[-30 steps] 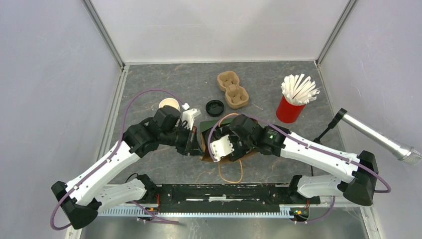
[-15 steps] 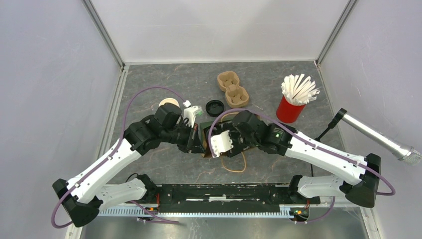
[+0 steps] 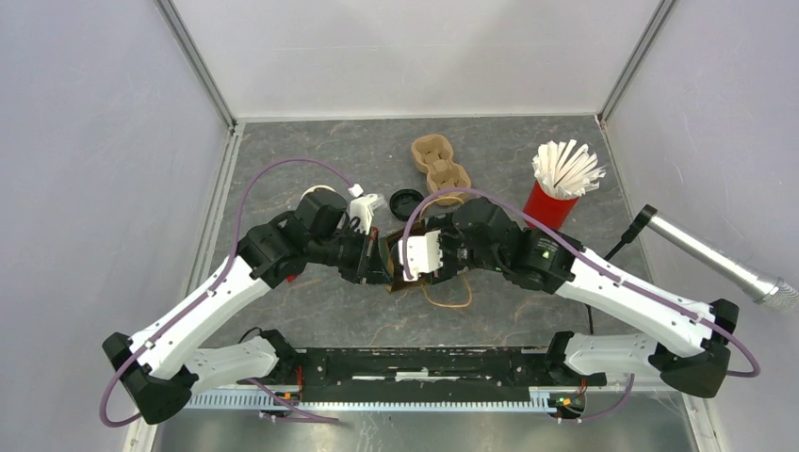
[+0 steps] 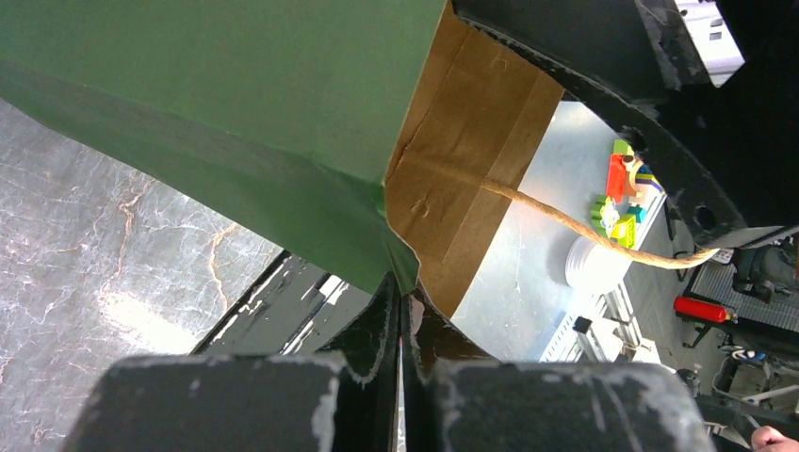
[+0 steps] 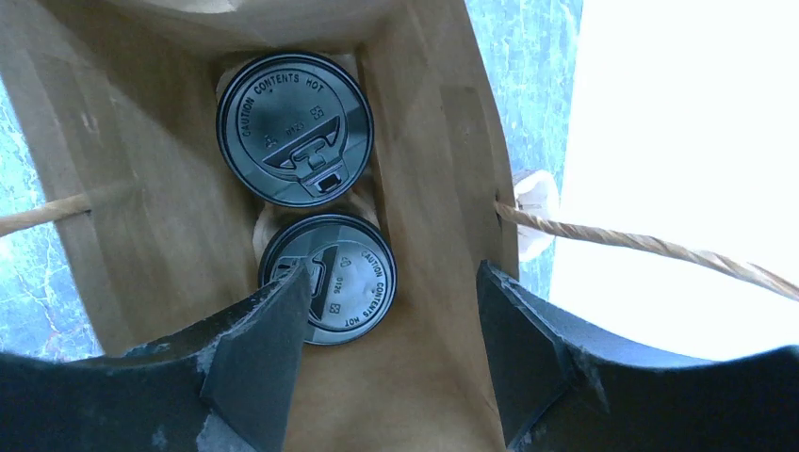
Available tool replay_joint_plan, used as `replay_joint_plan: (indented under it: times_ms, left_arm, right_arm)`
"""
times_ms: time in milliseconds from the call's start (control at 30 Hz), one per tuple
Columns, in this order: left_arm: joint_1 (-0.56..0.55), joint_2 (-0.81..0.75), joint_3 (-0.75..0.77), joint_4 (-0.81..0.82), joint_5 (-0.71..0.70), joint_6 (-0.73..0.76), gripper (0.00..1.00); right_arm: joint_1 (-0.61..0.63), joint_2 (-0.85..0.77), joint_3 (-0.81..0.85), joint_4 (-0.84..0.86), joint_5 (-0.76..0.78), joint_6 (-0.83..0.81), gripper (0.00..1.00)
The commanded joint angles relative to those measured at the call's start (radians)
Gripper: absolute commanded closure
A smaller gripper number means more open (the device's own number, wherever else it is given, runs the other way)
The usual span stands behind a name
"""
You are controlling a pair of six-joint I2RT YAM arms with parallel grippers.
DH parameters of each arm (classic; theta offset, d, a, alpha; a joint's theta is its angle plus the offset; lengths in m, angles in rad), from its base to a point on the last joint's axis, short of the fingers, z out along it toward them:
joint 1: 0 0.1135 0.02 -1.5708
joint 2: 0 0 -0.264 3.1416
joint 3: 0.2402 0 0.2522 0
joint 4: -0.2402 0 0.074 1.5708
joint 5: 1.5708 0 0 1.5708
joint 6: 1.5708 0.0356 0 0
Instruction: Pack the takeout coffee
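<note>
Fingers first, right gripper [image 5: 391,282]: spread wide, clasp nothing, hang just above the open mouth of the paper bag [image 5: 141,188]. Straight below, inside the bag, stand two takeout coffee cups side by side and upright, each shown only by its round black lid marked "caution contents hot": far cup [image 5: 294,127] deeper in the bag, near cup [image 5: 344,273] directly under the open jaws and apart from them. Across the bag, left gripper [image 4: 403,301]: pinched tight on the bag's rim at a corner, green outside and brown inside, and holds the mouth open. Twine handle [image 5: 641,247] trails off the bag's side. Further out on the table [image 3: 283,151]: loose black lid [image 3: 407,201] just behind the bag, pulp cup carrier [image 3: 440,168] beyond it, red cup of straws [image 3: 546,212] to the right, stack of plain white cups [image 3: 320,196] half hidden behind the left arm. Judging by this, looks nearly finished: coffee already sits in the bag. Probably leaves only lifting the right arm clear and letting go of the rim.
</note>
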Motion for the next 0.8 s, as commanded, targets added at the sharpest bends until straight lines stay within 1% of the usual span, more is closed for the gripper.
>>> replay_joint_plan:
  times_ms: [0,233,333,400,500,633,700,767]
  left_arm:
    - [0.009,0.008,0.057,0.017,0.018,-0.040,0.96]
    - [0.046,0.029,0.100,-0.032,0.021,-0.052,0.96]
    - [0.060,0.050,0.127,-0.069,0.012,-0.050,0.95]
    - [0.064,0.059,0.139,-0.075,0.008,-0.053,0.95]
    - [0.073,0.071,0.149,-0.088,0.006,-0.066,0.95]
    - [0.101,0.091,0.172,-0.115,0.005,-0.083,0.94]
    - [0.118,0.101,0.191,-0.132,-0.005,-0.096,0.93]
    - [0.135,0.110,0.201,-0.143,-0.009,-0.104,0.89]
  right_arm:
    - [0.004,-0.047,0.031,0.048,-0.002,0.058,0.29]
    - [0.003,-0.099,0.014,0.084,0.008,0.138,0.31]
    - [0.003,-0.103,0.026,0.102,0.072,0.194,0.33]
    - [0.003,-0.114,0.026,0.116,0.083,0.227,0.33]
    - [0.003,-0.141,0.001,0.148,0.089,0.268,0.33]
    - [0.003,-0.187,-0.038,0.201,0.162,0.327,0.32]
    - [0.004,-0.193,-0.036,0.210,0.201,0.356,0.31]
    - [0.003,-0.196,-0.034,0.218,0.217,0.378,0.30]
